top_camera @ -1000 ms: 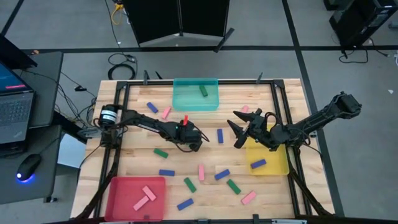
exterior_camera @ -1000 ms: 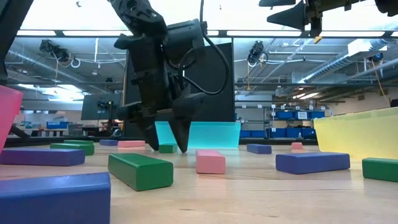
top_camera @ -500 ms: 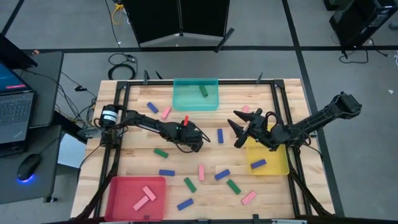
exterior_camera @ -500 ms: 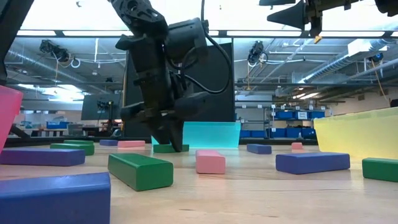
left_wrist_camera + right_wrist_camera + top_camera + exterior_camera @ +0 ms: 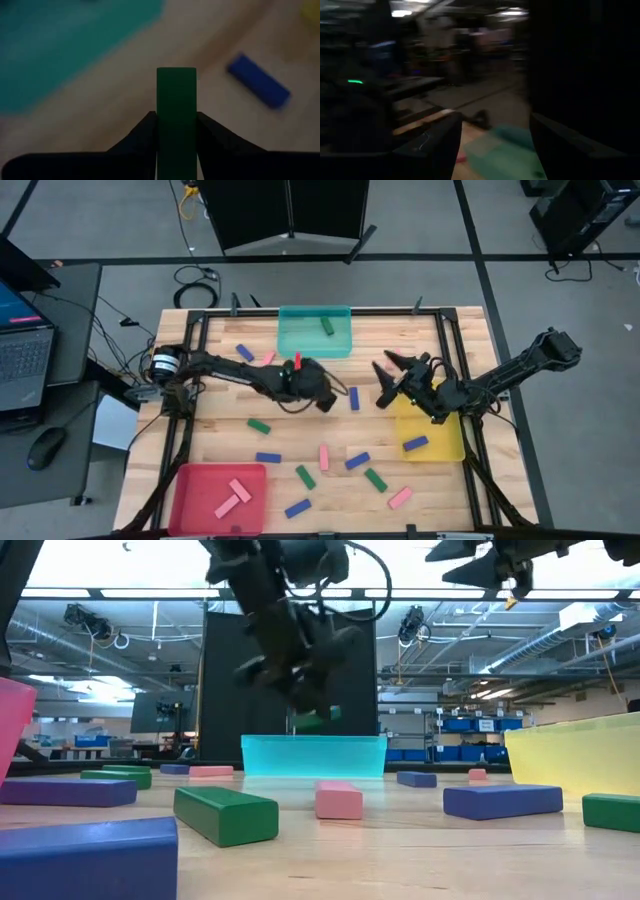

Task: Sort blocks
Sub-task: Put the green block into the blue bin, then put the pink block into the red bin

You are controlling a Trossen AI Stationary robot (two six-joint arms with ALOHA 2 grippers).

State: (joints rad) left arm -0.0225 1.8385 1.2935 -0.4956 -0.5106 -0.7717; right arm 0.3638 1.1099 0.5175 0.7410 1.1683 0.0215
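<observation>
A: What is seen at the left gripper?
B: A green block is clamped between its two dark fingers, standing out forward past them. In the low view the same block is held up in the air, above the rim of the teal tray.

A: And from above?
B: The left gripper is placed near the middle of the table, just short of the teal tray, in which one green block is lying. A blue block is found just beside the gripper.

A: The right gripper?
B: The right gripper is held raised beside the yellow tray – its fingers are spread apart, and nothing is seen between them. One blue block is lying in that tray.

A: The rest of the blocks?
B: They are scattered over the wooden top – pink, green and blue ones, mostly toward the near edge. Two pink blocks are lying in the red tray.
</observation>
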